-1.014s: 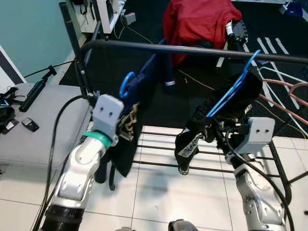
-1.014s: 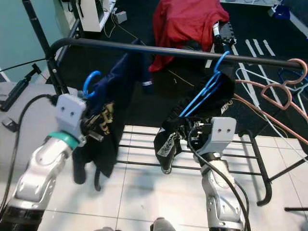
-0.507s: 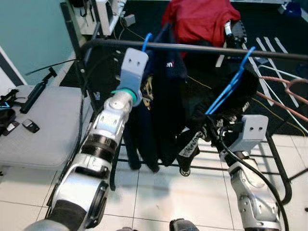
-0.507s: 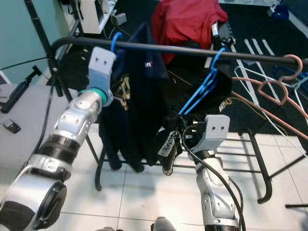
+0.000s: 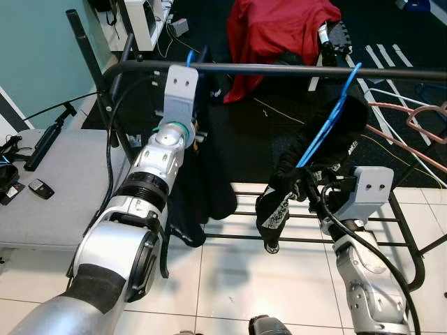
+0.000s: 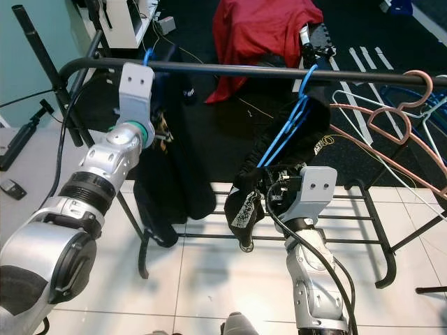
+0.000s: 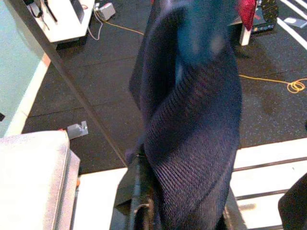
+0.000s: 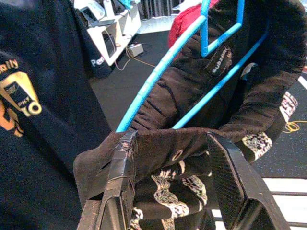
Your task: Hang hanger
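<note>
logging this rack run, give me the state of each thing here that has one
navy shirt: on a blue hanger, hook over the rail, hanging down
black garment: on a blue hanger hooked on the rail, bunched at its lower end
left hand: raised to the rail, against the navy shirt
right hand: fingers either side of the black garment's lower fold
pink hanger: on the rail, bare

red cloth (image 5: 279,28), grey cushion (image 5: 63,181), pink hangers (image 6: 391,118)
</note>
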### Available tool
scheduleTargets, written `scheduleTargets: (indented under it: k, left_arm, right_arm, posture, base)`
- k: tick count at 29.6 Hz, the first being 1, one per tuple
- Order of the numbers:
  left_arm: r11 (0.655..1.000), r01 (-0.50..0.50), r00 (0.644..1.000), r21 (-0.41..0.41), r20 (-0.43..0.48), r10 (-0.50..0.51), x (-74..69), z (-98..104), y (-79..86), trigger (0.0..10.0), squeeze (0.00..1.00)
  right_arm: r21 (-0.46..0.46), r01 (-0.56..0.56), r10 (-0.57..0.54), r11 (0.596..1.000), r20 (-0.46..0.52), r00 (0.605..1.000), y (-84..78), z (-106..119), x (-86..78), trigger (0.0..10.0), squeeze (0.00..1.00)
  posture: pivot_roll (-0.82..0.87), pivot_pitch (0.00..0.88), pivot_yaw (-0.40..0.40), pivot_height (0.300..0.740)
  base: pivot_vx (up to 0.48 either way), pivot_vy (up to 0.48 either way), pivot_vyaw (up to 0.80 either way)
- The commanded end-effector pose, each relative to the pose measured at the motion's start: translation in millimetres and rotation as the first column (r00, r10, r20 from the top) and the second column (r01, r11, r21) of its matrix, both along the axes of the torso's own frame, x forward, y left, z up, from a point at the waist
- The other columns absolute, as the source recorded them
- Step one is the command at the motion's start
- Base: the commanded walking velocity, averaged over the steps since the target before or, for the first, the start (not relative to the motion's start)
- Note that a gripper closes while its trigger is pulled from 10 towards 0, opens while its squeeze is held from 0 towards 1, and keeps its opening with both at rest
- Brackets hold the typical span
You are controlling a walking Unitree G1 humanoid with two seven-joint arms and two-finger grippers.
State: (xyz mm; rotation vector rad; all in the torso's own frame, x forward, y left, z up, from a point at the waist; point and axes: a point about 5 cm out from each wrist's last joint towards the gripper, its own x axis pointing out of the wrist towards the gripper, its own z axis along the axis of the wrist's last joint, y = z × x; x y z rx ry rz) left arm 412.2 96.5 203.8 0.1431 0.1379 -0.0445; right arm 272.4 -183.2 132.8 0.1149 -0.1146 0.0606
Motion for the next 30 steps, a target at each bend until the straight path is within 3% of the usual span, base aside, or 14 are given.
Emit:
scheduleTargets:
  k: [1,4,5,6,7,8,10,12,19,20,21,24,29,30]
  left_arm:
    - [1.000,0.017,1.000,0.007,0.007,-0.017,0.1,-2.1,-0.7,10.0,1.00]
    - [0.998,0.065,0.997,-0.004,0.035,-0.065,-2.7,-6.6,-0.3,10.0,1.00]
    - [0.994,0.109,0.990,-0.028,0.097,-0.106,-5.4,-3.9,1.8,10.0,0.52]
    - [0.994,0.109,0.990,-0.028,0.097,-0.106,-5.4,-3.9,1.8,10.0,0.52]
    - [0.970,0.223,0.946,-0.093,0.260,-0.192,-16.9,9.2,9.1,10.0,0.00]
    - [0.970,0.223,0.946,-0.093,0.260,-0.192,-16.9,9.2,9.1,10.0,0.00]
    - [0.918,0.371,0.873,-0.141,0.391,-0.293,-38.4,24.0,21.3,10.0,0.00]
    - [0.895,0.422,0.843,-0.145,0.426,-0.328,-46.1,28.2,24.6,10.0,0.00]
    - [0.877,0.460,0.824,-0.140,0.434,-0.363,-50.9,28.8,26.9,10.0,0.00]
    - [0.834,0.550,0.773,-0.038,0.399,-0.492,-71.1,23.7,44.8,10.0,0.00]
    - [0.834,0.550,0.773,-0.038,0.399,-0.492,-71.1,23.7,44.8,10.0,0.00]
    - [0.755,0.630,0.718,0.183,0.233,-0.656,-110.2,-2.9,61.9,10.0,0.00]
    - [0.762,0.620,0.718,0.187,0.256,-0.647,-114.3,-1.0,55.9,10.0,0.00]
    - [0.755,0.626,0.707,0.194,0.265,-0.655,-116.8,2.4,51.7,10.0,0.00]
  right_arm:
    - [-0.004,0.009,-0.009,1.000,-0.003,1.000,-0.8,-1.5,-3.0,10.0,0.00]
    - [-0.004,0.009,-0.009,1.000,-0.004,1.000,-0.6,-1.3,-3.8,10.0,0.00]
    - [-0.004,0.010,-0.010,1.000,-0.004,1.000,-0.5,-1.2,-4.7,10.0,0.00]
    - [-0.004,0.010,-0.010,1.000,-0.004,1.000,-0.5,-1.2,-4.7,10.0,0.00]
    - [-0.003,0.011,-0.011,1.000,-0.002,1.000,-0.6,-0.7,-6.8,10.0,0.00]
    - [-0.003,0.011,-0.011,1.000,-0.002,1.000,-0.6,-0.7,-6.8,10.0,0.00]
    - [-0.025,0.014,-0.014,1.000,0.010,1.000,-1.0,0.8,-8.9,10.0,0.00]
    - [-0.034,0.015,-0.015,0.999,0.014,1.000,-1.1,1.4,-9.6,10.0,0.00]
    - [-0.052,0.015,-0.014,0.999,0.024,1.000,-1.1,2.8,-10.1,10.0,0.00]
    - [-0.070,0.032,-0.027,0.997,0.077,0.997,-2.1,15.0,-7.8,10.0,0.00]
    - [-0.070,0.032,-0.027,0.997,0.077,0.997,-2.1,15.0,-7.8,10.0,0.00]
    - [0.004,0.047,-0.047,0.999,0.154,0.987,0.3,43.5,15.3,10.0,0.00]
    - [0.033,0.030,-0.034,0.999,0.149,0.988,4.1,46.7,28.9,10.0,0.00]
    - [0.025,0.004,-0.008,1.000,0.143,0.990,9.6,49.2,38.6,10.0,0.64]
  posture:
    - [-0.20,0.006,0.101,0.740]
    - [-0.20,0.009,0.100,0.740]
    - [-0.20,0.014,0.101,0.740]
    - [-0.20,0.014,0.101,0.740]
    - [-0.20,0.020,0.101,0.740]
    - [-0.20,0.020,0.101,0.740]
    - [-0.20,0.023,0.101,0.740]
    - [-0.20,0.023,0.101,0.740]
    - [-0.20,0.024,0.100,0.740]
    - [-0.17,0.027,0.074,0.740]
    - [-0.17,0.027,0.074,0.740]
    - [-0.13,0.032,0.037,0.740]
    - [-0.11,0.047,0.026,0.740]
    - [-0.09,0.057,0.018,0.740]
  base:
    - [0.000,0.000,0.00]
    - [0.000,0.000,0.00]
    - [0.000,0.000,0.00]
    - [0.000,0.000,0.00]
    - [0.000,0.000,0.00]
    - [0.000,0.000,0.00]
    - [0.000,0.000,0.00]
    - [0.000,0.000,0.00]
    - [0.000,0.000,0.00]
    - [0.000,0.000,0.00]
    - [0.000,0.000,0.00]
    - [0.000,0.000,0.00]
    - [0.000,0.000,0.00]
    - [0.000,0.000,0.00]
